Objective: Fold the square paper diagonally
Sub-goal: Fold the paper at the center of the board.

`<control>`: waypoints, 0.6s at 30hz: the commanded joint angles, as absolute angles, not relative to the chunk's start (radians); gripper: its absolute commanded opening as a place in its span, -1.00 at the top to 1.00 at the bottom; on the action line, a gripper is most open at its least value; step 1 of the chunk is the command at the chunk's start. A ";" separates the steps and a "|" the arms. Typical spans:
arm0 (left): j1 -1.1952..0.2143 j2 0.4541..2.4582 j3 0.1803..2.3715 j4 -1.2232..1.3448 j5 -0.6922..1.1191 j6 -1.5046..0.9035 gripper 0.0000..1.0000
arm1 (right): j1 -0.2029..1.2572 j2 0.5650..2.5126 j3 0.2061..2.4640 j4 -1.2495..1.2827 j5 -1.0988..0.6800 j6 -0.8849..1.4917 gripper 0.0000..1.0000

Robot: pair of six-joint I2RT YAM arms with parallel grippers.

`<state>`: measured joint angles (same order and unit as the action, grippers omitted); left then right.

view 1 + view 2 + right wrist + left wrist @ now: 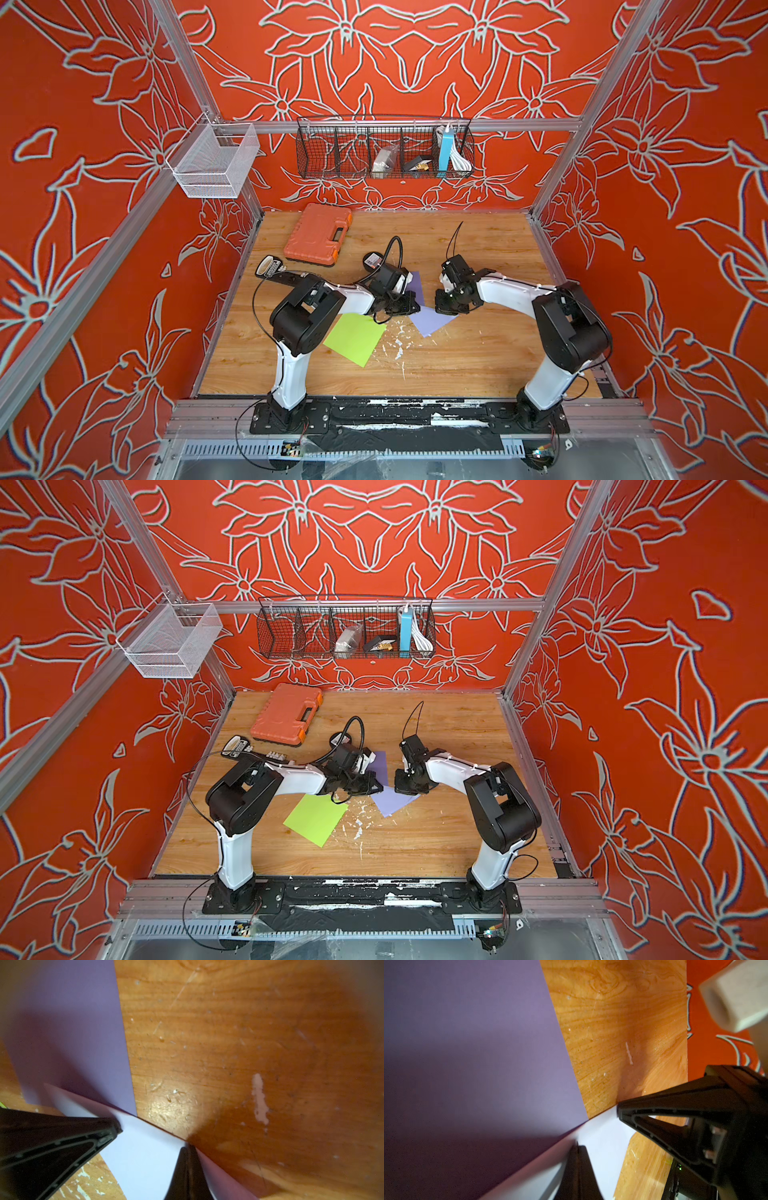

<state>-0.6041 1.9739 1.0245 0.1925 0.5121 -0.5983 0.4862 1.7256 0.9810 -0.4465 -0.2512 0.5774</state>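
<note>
In both top views the paper (432, 324) (392, 804) lay in the middle of the surface (478, 353), its near part pale lavender and its far part darker purple. The left fingers (414, 308) reached it from 9 o'clock and the right fingers (437, 308) from 3 o'clock, their tips close together over its middle. A green sheet (355, 338) lay flat at the paper's 8 o'clock, near but apart from it. An orange case (318, 235) sat at 11 o'clock, toward the back wall.

In the left wrist view the left fingers (577, 1157) were together, pinched on a raised pale flap of the paper (467, 1043); the rest lay dark purple on the wood. The right fingers (620, 1109) met the same flap's edge.

In the right wrist view the right fingers (189, 1157) were together, clamped on the flap, with the left fingers (116, 1126) on it close by.
</note>
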 commanded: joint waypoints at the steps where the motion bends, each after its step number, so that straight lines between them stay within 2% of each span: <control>1: -0.610 1.977 1.023 0.110 0.463 -0.576 1.00 | 0.460 1.728 0.922 -0.540 -0.179 0.559 1.00; 18: -0.609 1.969 1.025 0.097 0.453 -0.564 1.00 | 0.356 1.666 0.844 -0.570 -0.149 0.525 1.00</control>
<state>-0.6079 1.9724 1.0267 0.1864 0.4999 -0.5812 0.3767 1.6497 0.8913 -0.4458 -0.2615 0.5453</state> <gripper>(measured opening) 0.047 0.042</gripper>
